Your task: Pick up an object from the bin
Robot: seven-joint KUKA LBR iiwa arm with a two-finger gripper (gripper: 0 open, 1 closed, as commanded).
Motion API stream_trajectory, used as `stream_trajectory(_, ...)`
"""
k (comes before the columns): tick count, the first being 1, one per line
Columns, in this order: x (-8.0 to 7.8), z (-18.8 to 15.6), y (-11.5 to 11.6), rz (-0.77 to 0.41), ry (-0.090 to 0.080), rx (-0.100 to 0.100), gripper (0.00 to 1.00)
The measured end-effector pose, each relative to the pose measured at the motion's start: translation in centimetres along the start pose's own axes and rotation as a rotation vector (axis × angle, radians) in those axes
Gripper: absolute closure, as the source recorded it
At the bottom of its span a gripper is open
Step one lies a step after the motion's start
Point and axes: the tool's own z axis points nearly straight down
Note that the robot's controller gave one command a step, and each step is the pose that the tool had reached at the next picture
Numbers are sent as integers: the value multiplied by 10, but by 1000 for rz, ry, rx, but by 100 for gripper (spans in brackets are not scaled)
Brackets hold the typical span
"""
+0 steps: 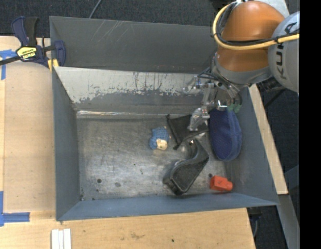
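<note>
dark blue pouch [225,135] just right of hand [197,126], its opening unclear

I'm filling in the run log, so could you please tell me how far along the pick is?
Nothing looks lifted yet: the blue toy, black curved piece, red block and dark blue pouch all lie in the bin. In hand: the gripper is low beside the pouch. Left: grasping and lifting one.
</note>
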Motion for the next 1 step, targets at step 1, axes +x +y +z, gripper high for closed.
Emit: stream_trajectory(1,6,139,-44,-142,-14,-2,0)
